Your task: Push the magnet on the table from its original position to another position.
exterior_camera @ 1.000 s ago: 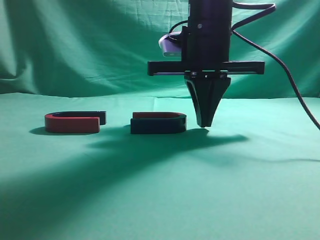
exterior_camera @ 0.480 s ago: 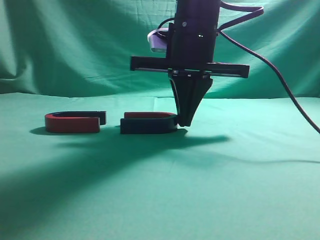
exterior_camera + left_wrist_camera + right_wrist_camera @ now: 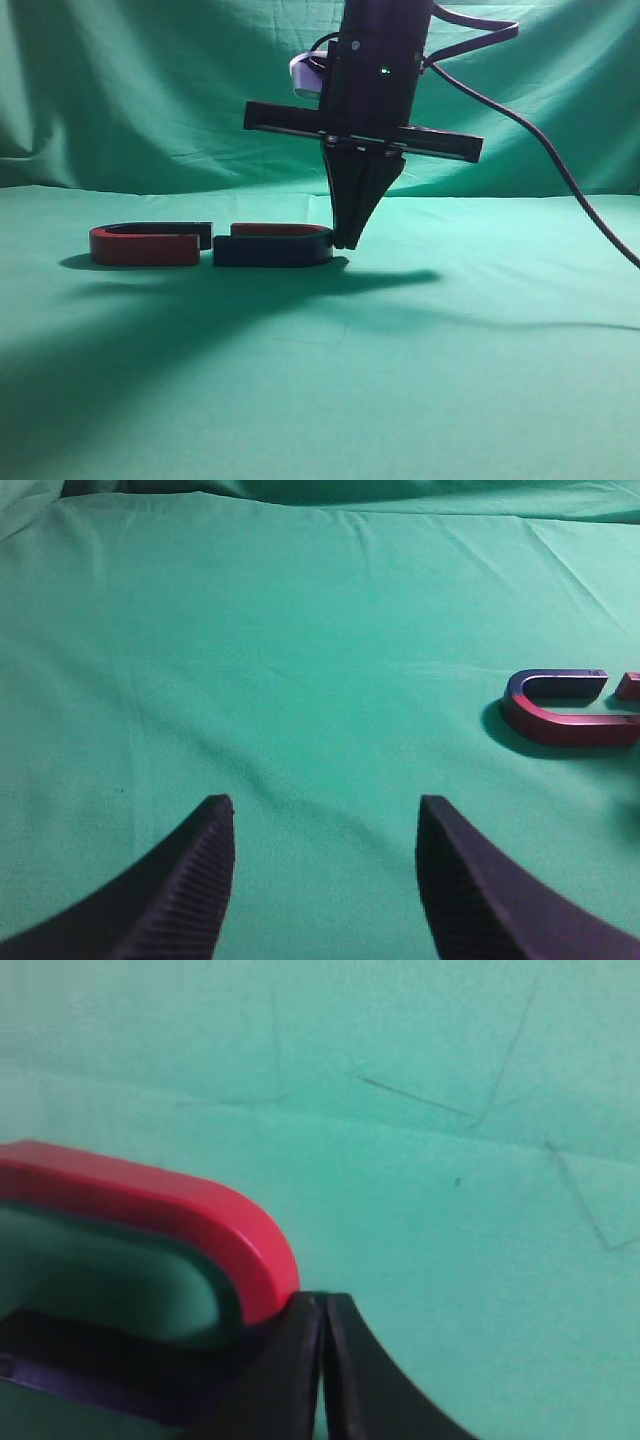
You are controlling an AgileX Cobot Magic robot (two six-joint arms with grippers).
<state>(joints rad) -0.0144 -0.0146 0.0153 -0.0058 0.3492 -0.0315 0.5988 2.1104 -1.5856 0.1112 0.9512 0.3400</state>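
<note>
The magnet (image 3: 272, 247) lies flat on the table (image 3: 460, 340), navy-blue arm and curve in front, red arm behind. My right gripper (image 3: 345, 240) is shut and points straight down, its tips pressed against the magnet's curved right end. In the right wrist view the shut tips (image 3: 324, 1305) touch the curve where red meets blue on the magnet (image 3: 180, 1210). The magnet's open left end sits just short of a second U magnet. My left gripper (image 3: 325, 825) is open and empty over bare cloth, out of the exterior view.
A second U magnet (image 3: 148, 243) with a red front lies left of the pushed one, also seen in the left wrist view (image 3: 565, 708). A black cable (image 3: 560, 180) hangs from the right arm. Green cloth backdrop (image 3: 150, 90) rises behind the table.
My right gripper has moved left, met the magnet's curved end and slid the magnet leftward until its open end nearly meets the red-fronted magnet, which has not moved.
</note>
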